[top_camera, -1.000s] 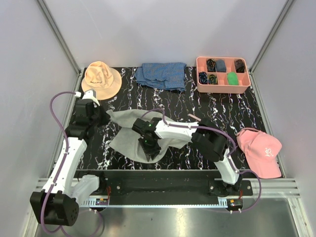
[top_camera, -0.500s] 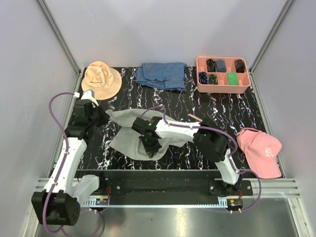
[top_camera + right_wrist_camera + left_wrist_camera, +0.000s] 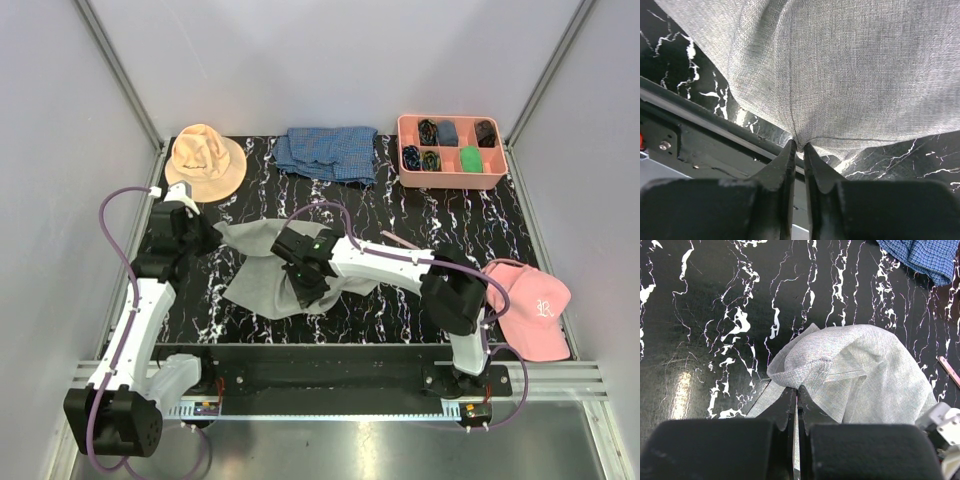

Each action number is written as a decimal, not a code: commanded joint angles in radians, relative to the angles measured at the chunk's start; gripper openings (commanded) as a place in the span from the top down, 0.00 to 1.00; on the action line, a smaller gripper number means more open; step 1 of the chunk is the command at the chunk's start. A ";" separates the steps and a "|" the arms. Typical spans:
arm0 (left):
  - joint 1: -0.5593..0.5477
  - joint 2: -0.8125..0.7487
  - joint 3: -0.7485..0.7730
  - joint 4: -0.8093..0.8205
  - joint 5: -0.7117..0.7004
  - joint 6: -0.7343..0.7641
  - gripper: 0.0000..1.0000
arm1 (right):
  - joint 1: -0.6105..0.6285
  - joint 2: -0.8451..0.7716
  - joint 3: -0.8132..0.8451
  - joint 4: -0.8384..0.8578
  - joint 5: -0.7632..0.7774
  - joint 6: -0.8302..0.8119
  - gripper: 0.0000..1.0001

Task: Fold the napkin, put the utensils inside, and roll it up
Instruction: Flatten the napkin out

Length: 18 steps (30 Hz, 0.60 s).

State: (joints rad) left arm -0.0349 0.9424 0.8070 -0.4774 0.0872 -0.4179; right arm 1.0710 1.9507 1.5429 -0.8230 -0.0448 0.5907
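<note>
Left gripper (image 3: pixel 795 399) was clamped shut on a bunched edge of the napkin (image 3: pixel 860 370) – a thin strip of cloth ran down between the closed fingers. Right gripper (image 3: pixel 799 146) was also pinched tight on the napkin (image 3: pixel 840 65), grabbing a fold of cloth that fanned out from the tips, with the table's near edge rail below it.

In the top view the napkin (image 3: pixel 255 285) lay crumpled on the left-centre of the black marbled table (image 3: pixel 420 205), stretched between the left gripper (image 3: pixel 207 238) at its far-left corner and the right gripper (image 3: pixel 303 292) on its near-right part.

One pink-handled utensil (image 3: pixel 400 240) lay on the table just right of the napkin, partly hidden by the right arm – I couldn't make out any others.

Along the far edge sat an orange hat (image 3: pixel 205 160), a blue checked cloth (image 3: pixel 328 152) and a pink tray (image 3: pixel 450 180). A pink cap (image 3: pixel 530 308) sat at the near right.
</note>
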 commanded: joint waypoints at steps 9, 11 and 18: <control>0.004 -0.001 -0.006 0.033 0.039 0.004 1.00 | 0.004 0.071 0.013 0.073 -0.075 0.006 0.74; 0.006 -0.004 -0.006 0.033 0.037 0.005 1.00 | 0.007 0.074 0.014 0.076 -0.078 0.009 0.80; 0.006 -0.005 -0.005 0.033 0.031 0.004 1.00 | 0.007 0.007 -0.010 0.081 -0.002 0.009 1.00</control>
State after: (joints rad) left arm -0.0341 0.9443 0.8070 -0.4774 0.0975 -0.4179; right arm 1.0710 2.0243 1.5383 -0.7662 -0.0963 0.5987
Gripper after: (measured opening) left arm 0.005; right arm 0.024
